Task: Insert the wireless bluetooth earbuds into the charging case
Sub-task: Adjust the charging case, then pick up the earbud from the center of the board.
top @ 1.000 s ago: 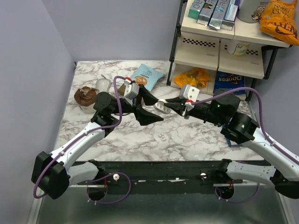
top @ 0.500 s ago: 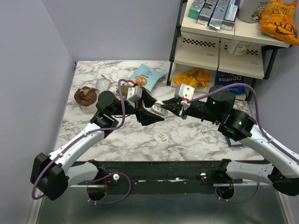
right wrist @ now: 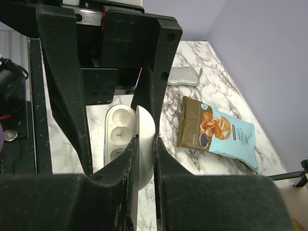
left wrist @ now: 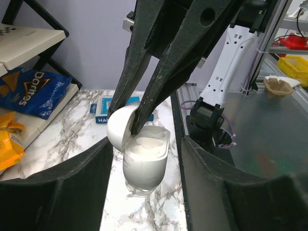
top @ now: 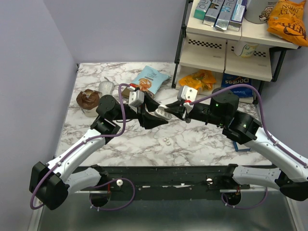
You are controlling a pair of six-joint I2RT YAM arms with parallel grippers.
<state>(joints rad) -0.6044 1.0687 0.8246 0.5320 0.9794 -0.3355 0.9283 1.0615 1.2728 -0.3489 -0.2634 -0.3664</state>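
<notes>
Top view: the left gripper (top: 153, 117) meets the right gripper (top: 168, 111) above the desk (top: 202, 144). The charging case (top: 161, 113) sits between them. The earbuds (top: 166, 141) lie on the desk below both grippers, untouched.

Left wrist view: its jaws stand wide apart, straddling the case body without touching it (lid hinged up).

Right wrist view: the right gripper pinches the lid's edge, leaving the wells exposed.

The case looks ready to be handed over or braced, and the earbuds are not yet seated.
</notes>
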